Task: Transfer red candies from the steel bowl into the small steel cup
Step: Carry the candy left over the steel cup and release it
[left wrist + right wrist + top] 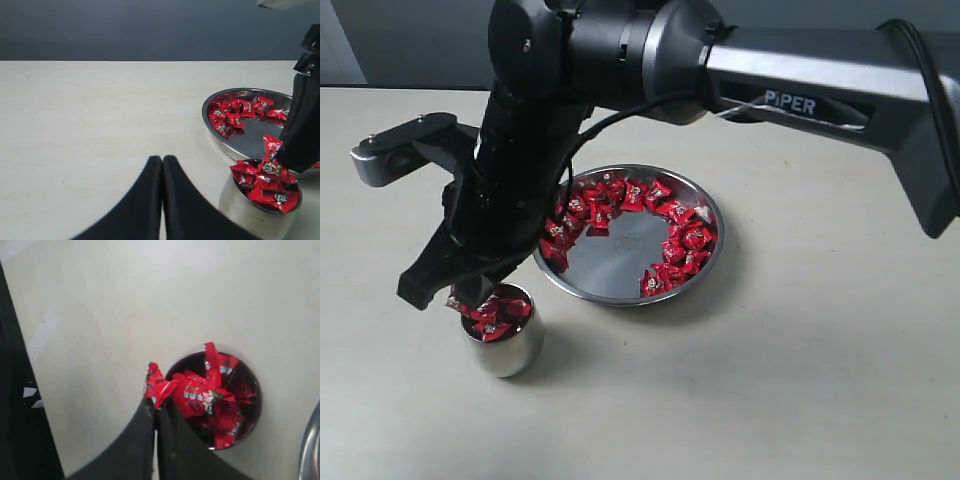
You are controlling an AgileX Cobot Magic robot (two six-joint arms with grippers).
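Drop-off step, by my read. Right gripper (460, 297) reaches across and hangs right over the small steel cup (508, 352), fingers pinched on one red candy (156, 384). In the right wrist view that candy sits over the cup's rim, not its middle. Cup is full: the heap (498, 315) of wrappers stands above the rim.

Next move, as I judge it: nudge toward the cup's centre, then spread the fingers low, so the candy settles on the heap rather than sliding off onto the table (800, 390).

Steel bowl (620, 270) sits just beside the cup. Red candies (685, 240) lie ringed along much of its rim, middle of the bottom bare. Plenty left there, though I doubt the cup takes many more.

Left gripper (162, 161): fingers pressed together, holding nothing, well above the table, near the cup but apart from it. Not in the drop path, I reckon. Right arm's own bulk hides part of the bowl's edge in the exterior view, so I can't check the candies there.
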